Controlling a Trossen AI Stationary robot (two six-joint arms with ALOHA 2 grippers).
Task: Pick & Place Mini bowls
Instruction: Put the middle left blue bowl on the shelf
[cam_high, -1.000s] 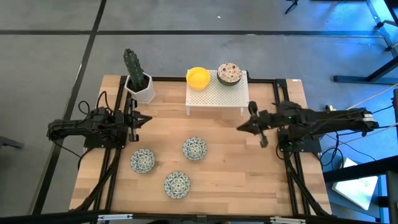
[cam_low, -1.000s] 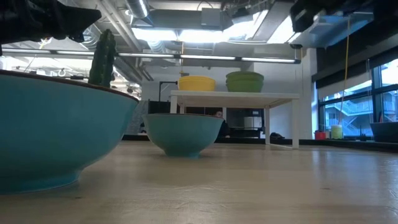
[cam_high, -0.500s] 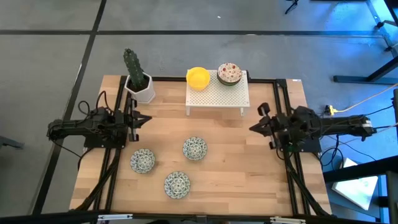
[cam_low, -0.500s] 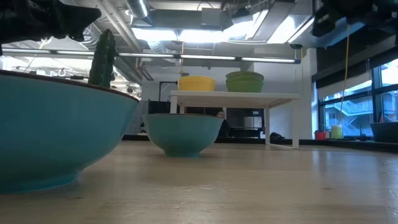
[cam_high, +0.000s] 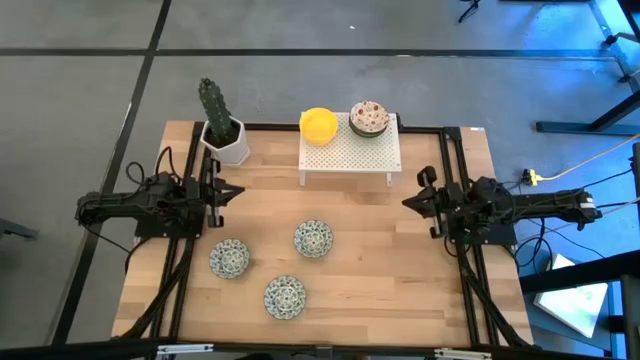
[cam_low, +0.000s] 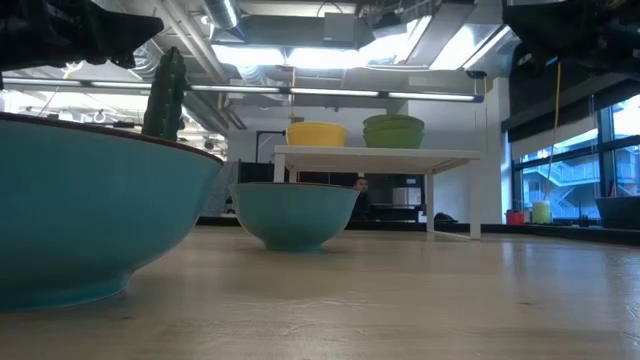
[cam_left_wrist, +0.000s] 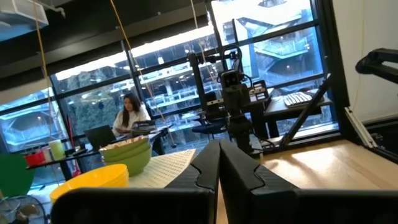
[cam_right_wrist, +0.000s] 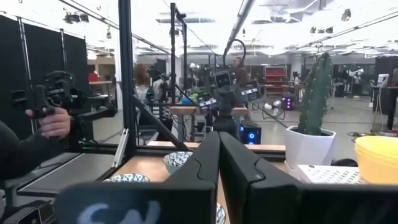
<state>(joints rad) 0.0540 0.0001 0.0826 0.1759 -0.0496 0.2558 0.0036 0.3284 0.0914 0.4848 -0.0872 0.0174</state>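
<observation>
While three white bowls with blue-green pattern stand on the bare wood of the table (cam_high: 400, 290), none of them holds anything: one (cam_high: 313, 238) is near the middle, one (cam_high: 229, 258) is to its left and a little nearer the front edge, and one (cam_high: 285, 296) is closest to the front edge, all three apart from each other. On the small white perforated shelf (cam_high: 350, 150) at the back of the table stand the yellow bowls (cam_high: 318, 125) at its left corner and the cream floral bowls (cam_high: 369, 118) at its right corner, the two groups just beside each other; in the low view each group looks like a stack, but I cannot count the bowls in it. Left of the shelf, in the back left corner, a white pot (cam_high: 228, 141) holds a tall green cactus (cam_high: 212, 103). The left gripper (cam_high: 232, 190) rests at the left side of the table, its fingers pressed together and empty, pointing toward the middle. The right gripper (cam_high: 408, 203) is at the right side, also clenched with nothing between the fingers, pointing toward the middle and touching no bowl. Both are well apart from all the bowls. In the room beyond the table, a seated person (cam_left_wrist: 129, 114) shows in the left wrist view, and a hand (cam_right_wrist: 47, 122) holding a dark device shows in the right wrist view.
</observation>
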